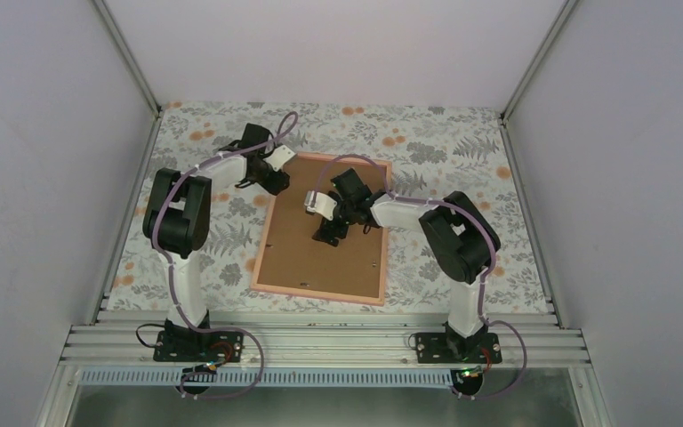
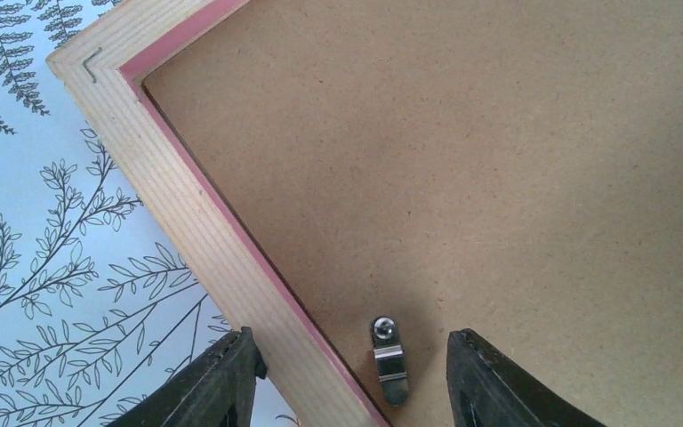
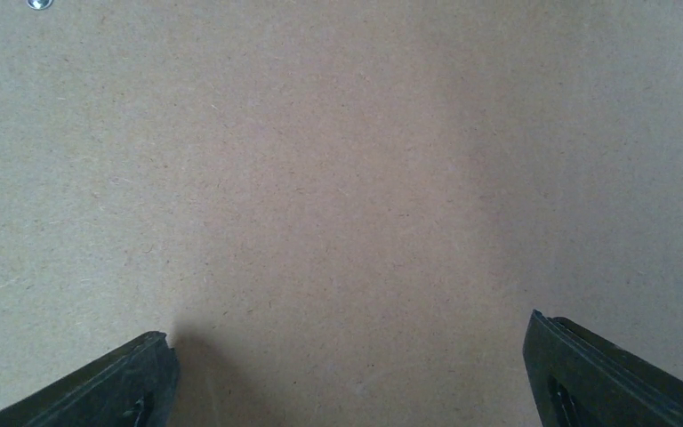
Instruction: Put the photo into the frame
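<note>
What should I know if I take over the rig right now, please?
The left hand is open and empty, over the far left corner of the frame, astride its rail and a metal clip.
The right hand is open wide and empty, above the backing board.
The frame lies face down on the table with the board seated in it.
The photo shows in no view; whether it is under the board cannot be told.
Left to do: confirm the photo is in, then secure the board with the clip.

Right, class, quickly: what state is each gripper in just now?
Left gripper: open, holding nothing, over the frame edge.
Right gripper: open, holding nothing, over the backing board.
</note>
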